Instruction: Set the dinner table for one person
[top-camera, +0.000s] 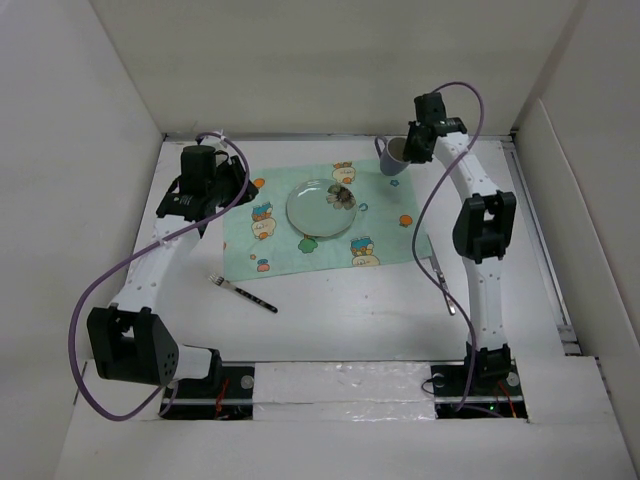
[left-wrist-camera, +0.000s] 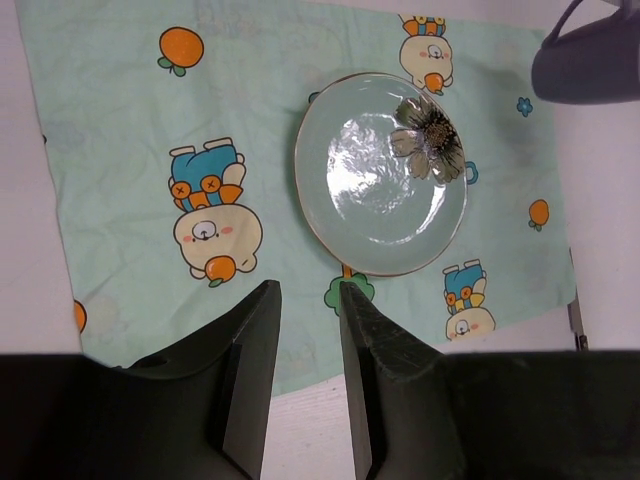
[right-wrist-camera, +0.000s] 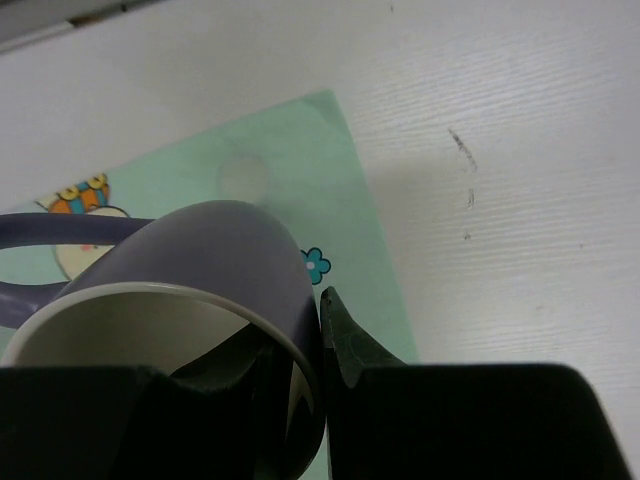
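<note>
Pinched purple mug (right-wrist-camera: 200, 250) by rim wall in right claw (right-wrist-camera: 300, 350), one finger inside, over placemat (right-wrist-camera: 270, 170) corner. Judged rigid, glazed, probably slippery, chippable: deep wall pinch or handle. Held left claw (left-wrist-camera: 305, 310) barely parted, empty. Dinner table (top-camera: 350, 320) beneath both.

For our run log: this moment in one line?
right claw: shut on purple mug | left claw: open | plate: on placemat

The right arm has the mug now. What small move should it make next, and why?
Probably lower the mug straight down onto the far right corner of the placemat. The right tool grips the rim, one finger inside, and the mug appears to hang just above that corner, beyond the plate.
</note>
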